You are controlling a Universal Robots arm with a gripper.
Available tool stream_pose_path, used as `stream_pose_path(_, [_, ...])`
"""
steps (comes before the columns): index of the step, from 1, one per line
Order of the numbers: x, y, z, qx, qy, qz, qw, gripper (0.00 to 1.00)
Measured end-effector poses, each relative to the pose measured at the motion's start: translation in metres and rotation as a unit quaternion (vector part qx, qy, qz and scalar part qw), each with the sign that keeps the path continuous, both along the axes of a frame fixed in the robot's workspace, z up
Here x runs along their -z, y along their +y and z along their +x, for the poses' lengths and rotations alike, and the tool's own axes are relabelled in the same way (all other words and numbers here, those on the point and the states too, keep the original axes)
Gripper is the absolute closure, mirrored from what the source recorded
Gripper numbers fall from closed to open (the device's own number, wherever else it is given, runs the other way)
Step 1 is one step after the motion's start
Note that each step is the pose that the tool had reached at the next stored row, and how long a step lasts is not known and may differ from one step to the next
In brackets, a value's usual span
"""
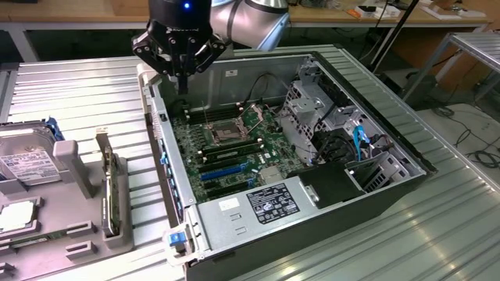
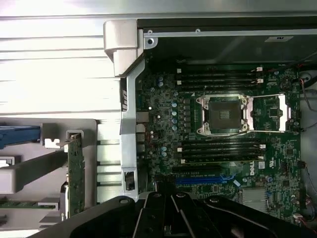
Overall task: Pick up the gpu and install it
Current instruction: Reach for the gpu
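Open computer case [image 1: 367, 126] lies on its side on ribbed metal desk [image 1: 78, 88], interior facing up. Green motherboard [image 1: 234, 146] exposed inside; processor socket [image 1: 226, 133] with metal frame near its centre, memory slots on either side of it. Blue slots [image 1: 226, 171] sit further along the board, toward the power supply [image 1: 266, 202], which carries a black label.

Arm [image 1: 250, 20] reaches in from above. Jaws point down over the case, just inside its rear wall and partway along it. Jaws are together, tips meeting in a point, nothing between them. They touch nothing that can be seen.

Gpu [image 1: 109, 187] is outside the case, to the exterior view's left of it. It stands on edge in a slot of a grey holder [image 1: 74, 170] on the desk, green board showing along its upper edge, a pale metal bracket at one end. Wrist view shows the same: gpu [image 2: 75, 173] upright in the holder, just beside the case's side wall, not inside it. Gpu is well apart from the jaws.

Hard drive [image 1: 23, 161] with white label lies at the holder's far side, at the exterior view's left edge.
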State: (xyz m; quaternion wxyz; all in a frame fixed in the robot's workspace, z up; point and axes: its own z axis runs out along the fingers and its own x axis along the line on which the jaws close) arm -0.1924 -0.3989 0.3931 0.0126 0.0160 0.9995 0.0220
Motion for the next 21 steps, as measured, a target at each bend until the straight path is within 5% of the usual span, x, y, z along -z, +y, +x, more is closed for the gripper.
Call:
stream_pose_path(9, [0.0000, -0.0019, -0.037, 0.000, 0.0001, -0.0001, 1.0000, 0.89])
stream_pose_path(21, [0.0001, -0.0183, -0.076, 0.000, 0.0000, 0.0000, 1.0000, 0.89])
